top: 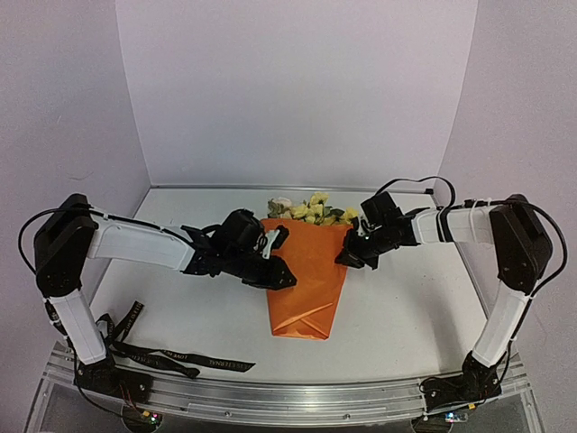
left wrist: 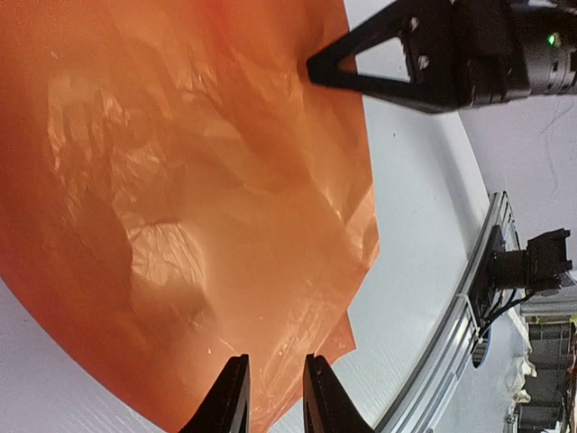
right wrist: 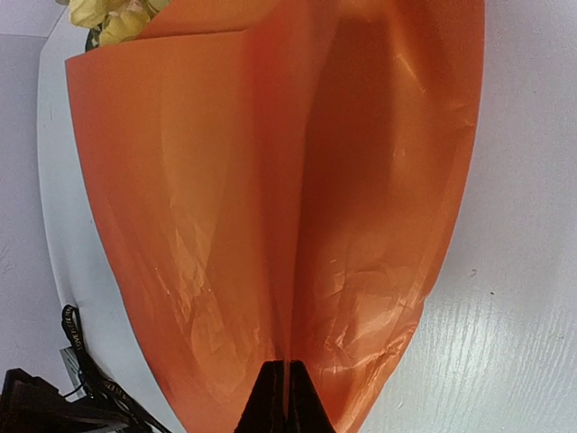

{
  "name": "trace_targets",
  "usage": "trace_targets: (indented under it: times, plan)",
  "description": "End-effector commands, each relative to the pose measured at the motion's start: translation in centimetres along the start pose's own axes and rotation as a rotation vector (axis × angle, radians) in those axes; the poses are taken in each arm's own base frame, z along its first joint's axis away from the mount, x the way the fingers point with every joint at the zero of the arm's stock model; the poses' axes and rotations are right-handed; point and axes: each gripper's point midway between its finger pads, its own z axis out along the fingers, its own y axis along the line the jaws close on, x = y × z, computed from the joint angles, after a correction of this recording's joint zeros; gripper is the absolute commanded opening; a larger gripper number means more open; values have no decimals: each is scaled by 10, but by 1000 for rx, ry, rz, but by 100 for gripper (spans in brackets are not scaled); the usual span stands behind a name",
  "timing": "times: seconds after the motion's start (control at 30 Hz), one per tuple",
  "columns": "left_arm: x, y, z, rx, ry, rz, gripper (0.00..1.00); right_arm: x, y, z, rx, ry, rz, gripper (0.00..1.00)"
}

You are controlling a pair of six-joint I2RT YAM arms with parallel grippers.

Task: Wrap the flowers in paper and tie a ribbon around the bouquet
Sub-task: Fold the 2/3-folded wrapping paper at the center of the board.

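Nearest, front-left on counter [top: 406, 307], beside left arm [top: 79, 327] base: ribbon [top: 171, 356], black, lettered, lying in loose loops. Mid-counter: bouquet [top: 305, 298], a cone of orange paper [top: 306, 271], folded point toward arms, mouth away. At cone's left edge: left gripper [left wrist: 275, 363], narrowly parted over paper, hold not discernible. At cone's right upper edge: right gripper [right wrist: 287, 365], closed tight, pinching a paper fold. Farthest: flowers [top: 311, 209], pale yellow and cream, protruding from mouth.
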Motion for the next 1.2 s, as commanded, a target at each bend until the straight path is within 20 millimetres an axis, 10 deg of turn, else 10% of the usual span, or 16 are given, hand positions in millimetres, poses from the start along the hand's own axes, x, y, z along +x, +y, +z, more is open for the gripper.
trace_targets:
  times: [0.0,0.27,0.63,1.17]
  plan:
    - [18,-6,15,70,80,-12,22,-12,-1,3,30,-23,-24,0]
    - [29,3,36,69,132,-44,21,-10,-6,6,56,-2,-27,0]
    - [24,0,44,95,121,-42,20,17,8,-37,55,45,-54,38]
    - [23,-2,48,108,128,-41,19,97,44,-19,-108,258,-52,14]
